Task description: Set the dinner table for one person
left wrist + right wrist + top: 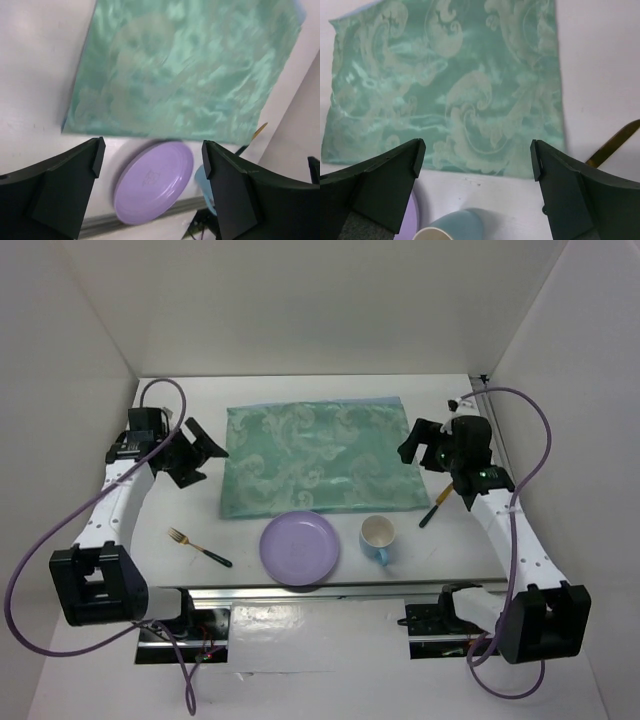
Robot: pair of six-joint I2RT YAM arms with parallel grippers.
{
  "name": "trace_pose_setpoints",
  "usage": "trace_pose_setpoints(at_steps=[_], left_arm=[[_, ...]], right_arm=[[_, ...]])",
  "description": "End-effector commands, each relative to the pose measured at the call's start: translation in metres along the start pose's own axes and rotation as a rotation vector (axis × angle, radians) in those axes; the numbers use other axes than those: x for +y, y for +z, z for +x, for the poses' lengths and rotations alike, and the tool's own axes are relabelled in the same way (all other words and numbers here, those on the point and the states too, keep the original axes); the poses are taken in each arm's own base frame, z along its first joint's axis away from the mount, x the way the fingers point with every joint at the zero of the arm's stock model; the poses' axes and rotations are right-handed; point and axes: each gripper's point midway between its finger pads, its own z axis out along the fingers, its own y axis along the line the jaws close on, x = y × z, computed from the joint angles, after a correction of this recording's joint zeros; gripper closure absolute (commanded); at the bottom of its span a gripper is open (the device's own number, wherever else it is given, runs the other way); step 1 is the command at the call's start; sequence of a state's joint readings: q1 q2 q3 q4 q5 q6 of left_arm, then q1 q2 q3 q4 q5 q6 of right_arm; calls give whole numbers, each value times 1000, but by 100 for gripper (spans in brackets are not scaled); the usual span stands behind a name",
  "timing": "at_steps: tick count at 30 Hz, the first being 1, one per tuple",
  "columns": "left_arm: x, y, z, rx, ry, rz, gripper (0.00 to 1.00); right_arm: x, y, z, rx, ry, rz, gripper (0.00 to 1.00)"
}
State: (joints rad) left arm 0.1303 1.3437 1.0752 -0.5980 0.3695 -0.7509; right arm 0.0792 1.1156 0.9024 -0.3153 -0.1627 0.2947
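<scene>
**Top view.** The large plain white surface (243,532) with metal rail edges spans the frame and carries everything. A green swirl-patterned cloth placemat (320,458) lies at its middle, with nothing on it. The left pincer (198,456) hangs at the mat's 9 o'clock and the right pincer (414,444) at its 3 o'clock. Both are spread wide and hold nothing.

A round lilac plate (299,548) sits at the mat's 6 o'clock, hard by the near rail. A shove from 12 o'clock could tip it off the edge. A pale blue cup (378,536) stands just beside it at 5 o'clock, so a reach for either may knock the other. A gold fork with a black handle (198,546) lies at 8 o'clock. A black-handled gold utensil (436,508) lies at 4 o'clock, close under the right forearm, where a swing of that arm could sweep it away.

**Left wrist view.** The wide jaws frame the plate (155,182), with the mat (185,70) beyond it at 12 o'clock. The plate lies flat and low, so the fingers (75,180) may slide over its rim. Dragging it onto the mat could ruck up the cloth.

**Right wrist view.** Here too the jaws stand apart and empty, over the mat's near edge (445,85). The cup's rim (455,225) shows at 6 o'clock and the gold utensil (615,142) at 3 o'clock. A descent that is off-centre could topple the cup. If both arms move to the mat together, they may collide.
</scene>
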Motion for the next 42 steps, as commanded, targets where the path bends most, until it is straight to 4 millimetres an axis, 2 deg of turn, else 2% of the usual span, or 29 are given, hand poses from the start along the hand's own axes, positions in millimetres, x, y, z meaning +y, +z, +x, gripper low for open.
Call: trace_pose_setpoints(at_steps=[1,2,3,4,5,6,7,8,9,10,11,13,15,17,18,20,22,23,24,25,31,32,33,34,38,41,42], left_arm=[[-38,-29,-43,-176,141,48,3],[-39,-20,-46,-156,150,40,19],[-50,-20,-49,-151,175,41,30],[-55,-14,-52,-141,193,41,44],[-57,-6,-51,-112,209,40,58],[-55,14,-57,-80,210,4,92],[-48,24,-52,-32,196,-37,100],[-45,38,-47,8,207,-56,100],[-39,48,-46,40,194,-80,100],[-32,71,-38,98,191,-122,100],[-24,81,-30,137,200,-144,100],[-16,96,-22,175,203,-183,100],[1,115,-4,239,202,-243,100],[16,126,2,242,202,-328,100],[29,135,5,260,197,-366,100],[29,145,5,268,192,-382,100],[42,158,8,294,176,-433,100],[44,160,4,289,170,-458,100],[49,168,6,302,155,-474,100],[51,173,6,306,154,-477,100],[52,194,-6,316,153,-513,100],[52,195,-7,321,152,-517,100],[50,196,-9,314,154,-511,100],[50,196,-9,314,154,-511,100],[56,188,-8,299,151,-545,100],[62,174,-8,297,132,-553,100],[73,172,-3,305,121,-564,100]], right_arm=[[2,-14,-38,-95,-11,34,0],[3,-12,-40,-80,18,39,8],[0,-8,-41,-63,25,53,14],[-5,1,-37,-11,46,81,20],[-8,7,-34,17,59,101,35],[-11,14,-27,51,75,114,68],[-19,29,-13,127,101,136,86],[-21,36,-5,168,108,134,95],[-21,45,2,201,114,128,100],[-24,60,17,267,128,121,100],[-25,68,24,295,135,119,100],[-31,85,44,366,131,135,100],[-35,96,53,391,127,151,100],[-44,108,66,430,150,188,97],[-45,110,71,442,161,195,97],[-49,115,87,463,183,215,96],[-53,117,96,469,212,236,93],[-58,117,106,483,222,258,93],[-58,119,103,468,238,267,93],[-64,119,113,487,248,292,93],[-69,116,146,558,297,334,93],[-71,116,149,554,317,350,94],[-71,112,160,579,312,356,94],[-70,109,161,576,324,359,94],[-69,101,172,591,330,364,96],[-63,99,176,607,316,359,96],[-61,97,182,620,307,357,96]])
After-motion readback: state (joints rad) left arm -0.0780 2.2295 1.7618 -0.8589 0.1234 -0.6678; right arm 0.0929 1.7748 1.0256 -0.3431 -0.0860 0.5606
